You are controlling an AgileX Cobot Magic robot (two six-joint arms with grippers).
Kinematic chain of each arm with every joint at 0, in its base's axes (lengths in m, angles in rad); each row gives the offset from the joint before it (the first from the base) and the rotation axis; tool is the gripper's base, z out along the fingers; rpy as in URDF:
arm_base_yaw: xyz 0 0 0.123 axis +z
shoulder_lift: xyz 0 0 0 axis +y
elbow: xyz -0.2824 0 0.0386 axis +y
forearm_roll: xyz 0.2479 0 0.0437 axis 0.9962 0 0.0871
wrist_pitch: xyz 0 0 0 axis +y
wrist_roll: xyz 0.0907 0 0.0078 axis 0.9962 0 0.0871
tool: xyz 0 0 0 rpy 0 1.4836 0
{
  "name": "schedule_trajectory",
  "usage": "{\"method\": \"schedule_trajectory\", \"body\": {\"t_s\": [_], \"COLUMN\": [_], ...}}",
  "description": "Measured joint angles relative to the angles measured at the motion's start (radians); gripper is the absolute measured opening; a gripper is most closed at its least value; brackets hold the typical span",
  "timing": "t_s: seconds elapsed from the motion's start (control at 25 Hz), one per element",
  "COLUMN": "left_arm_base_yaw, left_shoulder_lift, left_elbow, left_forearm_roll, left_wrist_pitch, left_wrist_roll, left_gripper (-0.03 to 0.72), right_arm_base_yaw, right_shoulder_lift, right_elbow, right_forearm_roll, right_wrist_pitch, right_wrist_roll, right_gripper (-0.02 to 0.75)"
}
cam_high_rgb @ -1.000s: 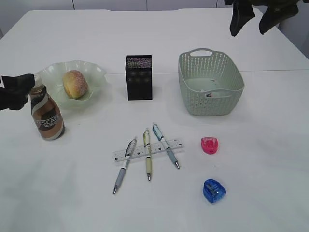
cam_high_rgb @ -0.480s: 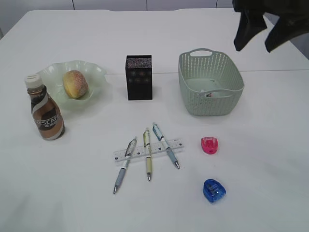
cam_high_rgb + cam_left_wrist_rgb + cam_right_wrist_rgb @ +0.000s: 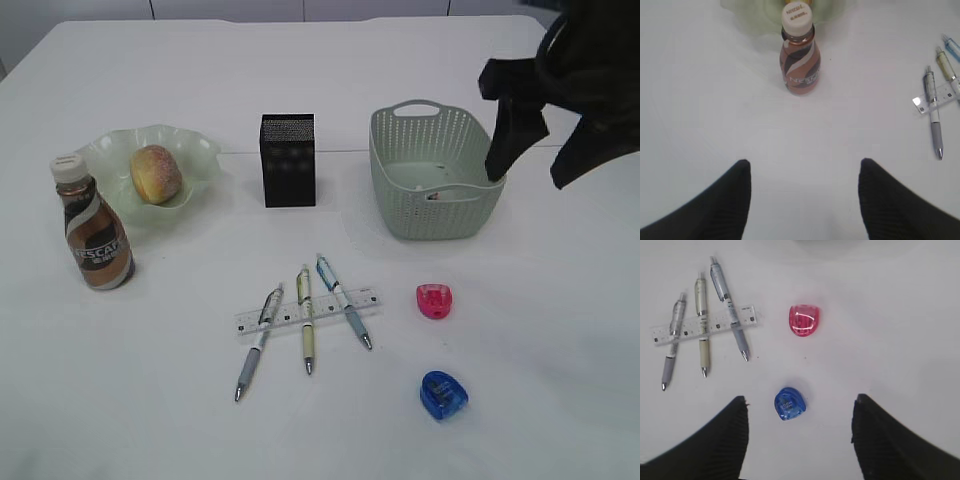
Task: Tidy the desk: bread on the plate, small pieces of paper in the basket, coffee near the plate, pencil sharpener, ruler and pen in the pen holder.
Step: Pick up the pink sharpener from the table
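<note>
Exterior: round bun (image 3: 155,172) sitting in ruffled glass plate (image 3: 200,152); mesh holder (image 3: 288,160) standing beside perforated basket (image 3: 435,185).
Left wrist: left gripper (image 3: 805,172) gaping, empty, facing swirled bottle (image 3: 799,55).
Right wrist: right gripper (image 3: 800,410) gaping above blue sharpener (image 3: 789,403); clear ruler (image 3: 705,325) lying under three pens (image 3: 730,307).

Office-like desk setting, plain white desk (image 3: 180,400), pens (image 3: 307,318), ruler (image 3: 290,312), pen holder (image 3: 288,160)
</note>
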Motion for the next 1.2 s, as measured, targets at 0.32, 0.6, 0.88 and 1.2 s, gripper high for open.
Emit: {"method": "schedule_trajectory", "body": {"t_s": [0.32, 0.6, 0.88, 1.2], "left_arm_base_yaw": [0.000, 0.000, 0.000, 0.000], "left_shoulder_lift": [0.000, 0.000, 0.000, 0.000], "left_elbow": [-0.004, -0.004, -0.004, -0.004], "left_forearm_roll": [0.000, 0.000, 0.000, 0.000], "left_wrist_pitch": [0.097, 0.130, 0.150, 0.150], "left_wrist_roll": [0.000, 0.000, 0.000, 0.000], "left_gripper": [0.489, 0.489, 0.489, 0.489], "right_arm_base_yaw": [0.086, 0.090, 0.090, 0.090], "right_shoulder_lift": [0.194, 0.293, 0.325, 0.401], "right_elbow": [0.001, 0.001, -0.001, -0.005], "right_forearm_roll": [-0.004, -0.055, -0.041, -0.028], "right_wrist_pitch": [-0.012, -0.022, -0.177, -0.219], "right_wrist_roll": [0.036, 0.036, 0.036, 0.040], "right_gripper": [0.477, 0.477, 0.477, 0.477]}}
